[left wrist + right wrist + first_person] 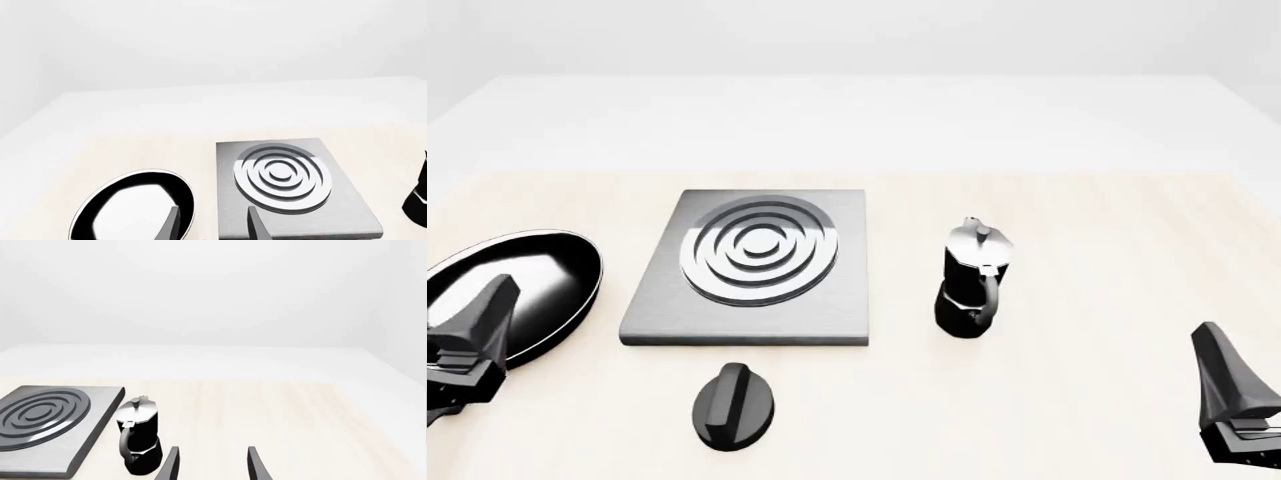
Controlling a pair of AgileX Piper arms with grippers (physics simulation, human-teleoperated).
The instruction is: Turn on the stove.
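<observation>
- Beside the stove (293, 192) in the left wrist view lay the frying pan (137, 207); the left gripper (212, 225) stood parted, empty.
- Front view: the knob (735, 405) sat just before the stove's near edge, apart.
- Right wrist view: the moka pot (138, 436) stood near the stove; the right gripper (212, 465) gaped, empty.

stove (751, 270) – 1 | knob (734, 405) – 1 | frying pan (541, 275) – 1 | moka pot (972, 280) – 1 | grippers – 2

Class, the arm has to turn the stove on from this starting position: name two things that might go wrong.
1. The black oval knob lies apart from the grey metal stove slab, close to its near edge; a pincer reaching there might strike the slab instead.
2. The left pincer sits beside the glossy black frying pan and might nudge it while swinging toward the knob.
</observation>
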